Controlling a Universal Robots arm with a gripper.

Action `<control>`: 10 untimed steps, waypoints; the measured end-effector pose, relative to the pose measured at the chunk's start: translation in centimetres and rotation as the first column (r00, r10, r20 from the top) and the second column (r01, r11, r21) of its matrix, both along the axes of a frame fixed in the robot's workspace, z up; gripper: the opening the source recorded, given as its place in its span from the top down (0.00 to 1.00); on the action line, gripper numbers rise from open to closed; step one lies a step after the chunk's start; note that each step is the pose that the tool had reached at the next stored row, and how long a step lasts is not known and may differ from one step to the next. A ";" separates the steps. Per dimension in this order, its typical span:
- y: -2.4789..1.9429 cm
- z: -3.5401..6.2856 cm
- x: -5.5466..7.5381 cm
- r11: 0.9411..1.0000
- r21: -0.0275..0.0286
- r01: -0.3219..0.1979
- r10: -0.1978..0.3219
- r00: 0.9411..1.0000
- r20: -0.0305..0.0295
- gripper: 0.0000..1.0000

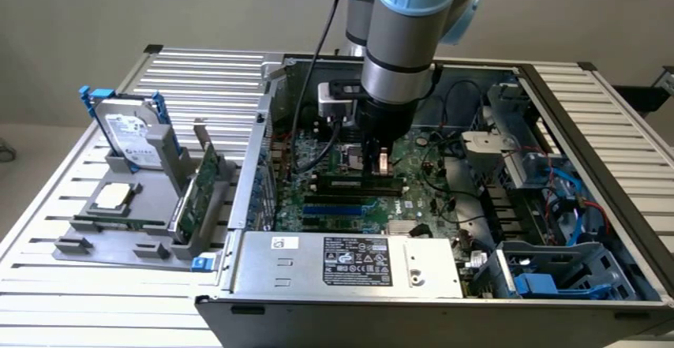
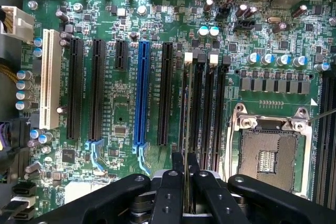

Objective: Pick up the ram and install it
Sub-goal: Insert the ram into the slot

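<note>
We see the pincer (image 1: 381,165) (image 2: 185,162) lowered into the open computer case (image 1: 245,206), its fingers (image 2: 169,187) drawn close together and clamped on the ram (image 2: 185,195). In the wrist view the ram appears edge-on as a thin strip between them, in line with the black memory slots (image 2: 210,108) just beside the processor socket (image 2: 268,156). We cannot tell whether the stick already touches a slot.

The case lies on a slatted metal counter (image 1: 589,111). Inside it we see the green motherboard (image 2: 118,114) and, at the near end, a power supply (image 1: 348,261). At the exterior view's left, a grey holder (image 1: 116,241) carries a hard drive (image 1: 132,135) standing upright and a tall green expansion card (image 1: 195,198). On the board, a blue slot (image 2: 140,93) sits between black ones, with a white slot (image 2: 50,77) further off.
</note>
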State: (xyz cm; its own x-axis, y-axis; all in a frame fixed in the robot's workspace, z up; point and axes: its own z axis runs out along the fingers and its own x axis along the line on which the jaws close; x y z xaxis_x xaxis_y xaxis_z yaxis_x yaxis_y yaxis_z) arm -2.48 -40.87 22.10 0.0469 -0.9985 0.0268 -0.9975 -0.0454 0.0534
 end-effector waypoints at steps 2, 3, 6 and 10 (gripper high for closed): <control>0.00 -0.04 0.0 1.000 0.000 0.000 0.000 1.000 0.000 0.86; 0.00 -0.07 0.0 1.000 0.000 0.000 0.000 1.000 0.000 0.86; 0.01 -0.18 0.0 1.000 0.000 0.000 0.000 1.000 0.000 0.86; 0.00 -0.43 0.0 1.000 0.000 -0.001 0.001 1.000 0.000 0.86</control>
